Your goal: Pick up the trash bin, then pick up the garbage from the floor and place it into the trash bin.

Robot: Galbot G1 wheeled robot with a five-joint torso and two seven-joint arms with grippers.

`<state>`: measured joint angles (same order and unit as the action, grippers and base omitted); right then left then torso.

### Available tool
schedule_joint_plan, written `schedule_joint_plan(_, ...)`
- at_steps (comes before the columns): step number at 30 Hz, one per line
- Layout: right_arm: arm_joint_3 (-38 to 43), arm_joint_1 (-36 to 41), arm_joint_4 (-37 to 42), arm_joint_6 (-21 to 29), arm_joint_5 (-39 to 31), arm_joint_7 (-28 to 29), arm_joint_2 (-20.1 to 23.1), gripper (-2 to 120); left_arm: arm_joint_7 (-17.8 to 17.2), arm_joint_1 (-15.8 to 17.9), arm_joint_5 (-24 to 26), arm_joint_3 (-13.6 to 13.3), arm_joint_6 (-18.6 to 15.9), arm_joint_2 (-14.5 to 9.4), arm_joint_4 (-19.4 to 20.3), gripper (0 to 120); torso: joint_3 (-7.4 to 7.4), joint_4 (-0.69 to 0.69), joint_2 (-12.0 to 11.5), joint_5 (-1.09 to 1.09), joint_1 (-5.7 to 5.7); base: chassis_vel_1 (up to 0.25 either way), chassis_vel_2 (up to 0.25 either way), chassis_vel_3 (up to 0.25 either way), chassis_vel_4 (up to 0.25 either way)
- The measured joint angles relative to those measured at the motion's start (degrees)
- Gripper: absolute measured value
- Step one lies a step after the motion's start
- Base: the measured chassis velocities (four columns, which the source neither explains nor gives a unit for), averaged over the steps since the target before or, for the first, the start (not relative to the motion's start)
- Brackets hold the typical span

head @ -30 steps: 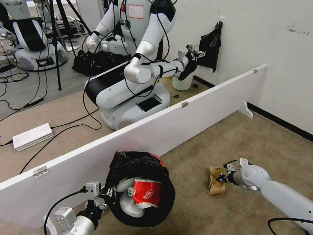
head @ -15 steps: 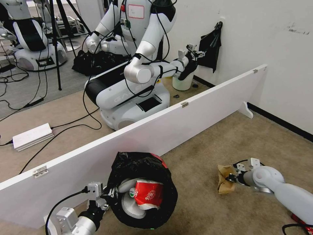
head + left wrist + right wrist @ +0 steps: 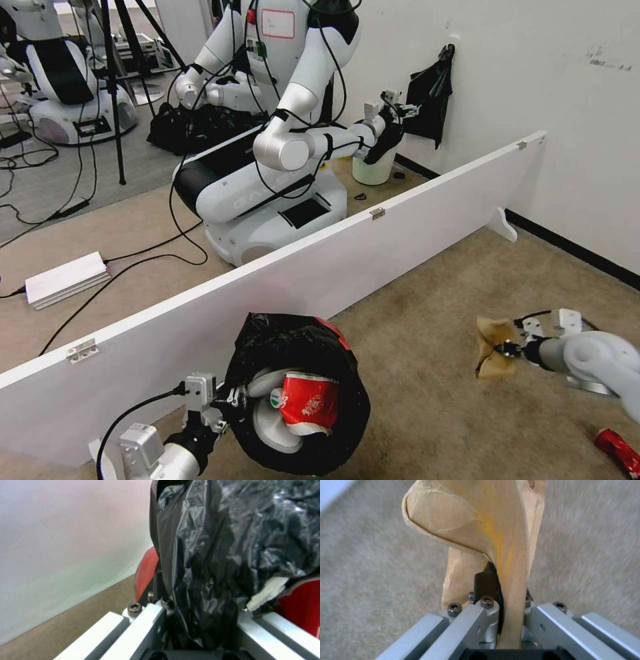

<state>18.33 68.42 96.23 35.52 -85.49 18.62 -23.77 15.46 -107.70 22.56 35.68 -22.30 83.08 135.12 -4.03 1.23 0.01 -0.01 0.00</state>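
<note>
Left tool [image 3: 230,400] sits low at the robot's left, pinching the rim + black liner of the trash bin [image 3: 300,347]; left wrist view shows crinkly liner [image 3: 206,562] bunched between the fingers [image 3: 146,622], red bin wall [image 3: 146,572] just beside. Bin is tipped, mouth facing the head cam, right in front of the white board [image 3: 373,260].

Bin contents: red-white paper cup [image 3: 308,412] crushed near the mouth, white slipper-like item [image 3: 267,427] under/behind it, small green-labelled piece [image 3: 275,401] at the cup's left edge. Cup has a white print pattern, text not readable. Left wrist view also catches a white scrap [image 3: 266,592] and a red surface [image 3: 300,607] inside.

Right tool [image 3: 510,348] is at the robot's right, over the carpet [image 3: 413,413], gripping the tan paper bag [image 3: 493,339]. Right wrist view: bag [image 3: 486,537] is folded and creased, a flap running down between the fingers [image 3: 476,622]; no print visible on it. Bag is well apart from the bin.

Red can [image 3: 619,450] lies on the carpet near the right arm, at frame edge; label unreadable.

Beyond the board: another white robot [image 3: 267,167] with "GALBOT"-type lettering on the base, only partly legible, its arm at a white bin w/ black liner [image 3: 373,163] by the wall.
</note>
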Motion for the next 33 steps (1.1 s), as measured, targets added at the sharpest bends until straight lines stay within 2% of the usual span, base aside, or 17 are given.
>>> schedule_joint_plan(7, 9.4, 7.6, 7.7, 0.1, 0.7, 0.4, 2.2, 0, 0.1, 0.1, -1.0, -0.5, -0.1, -0.2, -0.4, 0, 0.0, -0.03, 0.0, 0.01, 0.0, 0.0, 0.0, 0.0, 0.0)
schedule_joint_plan(11, 18.4, 13.9, 13.4, 0.2, 0.8, 0.8, 4.2, 0, 0.5, 0.2, -1.9, -1.5, -0.2, -0.3, -0.9, 0, 0.0, 0.0, 0.0, 0.0, 0.0, 0.0, 0.0, 0.0, 0.0)
schedule_joint_plan(13, 20.1, 15.0, 14.5, 0.2, 0.9, 0.8, 4.6, 0, 0.5, 0.2, -2.1, -1.7, -0.1, -0.4, -1.0, 0, 0.0, 0.0, 0.0, 0.0, 0.0, 0.0, 0.0, 0.0, 0.0)
schedule_joint_plan(15, 25.2, 18.2, 19.1, 0.2, 1.0, 0.8, 5.5, 0, 0.7, 0.2, -2.7, -2.3, -0.2, -0.4, -1.5, 0, 0.0, -0.03, 0.0, 0.0, 0.0, 0.0, 0.0, 0.0, 0.0)
schedule_joint_plan(19, 29.3, 20.9, 23.1, 0.0, 1.1, 0.6, 6.1, 0, 1.0, 0.3, -3.1, -2.8, -0.2, -0.4, -1.8, 0, 0.0, -0.03, 0.0, 0.0, 0.0, 0.0, 0.0, 0.0, 0.0)
schedule_joint_plan(24, 35.5, 25.7, 30.0, -3.0, 3.8, -3.1, 7.5, 0, 1.5, 1.0, -3.5, -3.6, -0.2, -1.2, -2.9, 0, 0.0, -0.01, 0.0, 0.0, 0.0, 0.0, 0.0, 0.0, 0.0)
schedule_joint_plan(30, 36.5, 25.0, 33.4, -6.1, 5.3, -6.4, 8.4, 0, 1.7, 1.9, -3.5, -3.4, -0.3, -1.6, -3.6, 0, 0.0, -0.02, 0.0, 0.0, 0.0, 0.0, 0.0, 0.0, 0.0)
schedule_joint_plan(33, 32.4, 18.1, 36.4, -8.0, 4.2, -9.1, 9.9, 0, 1.8, 2.8, -3.2, -2.8, -0.4, -1.4, -3.7, 0, -0.01, -0.04, 0.0, 0.01, 0.0, 0.0, 0.0, 0.0, 0.0)
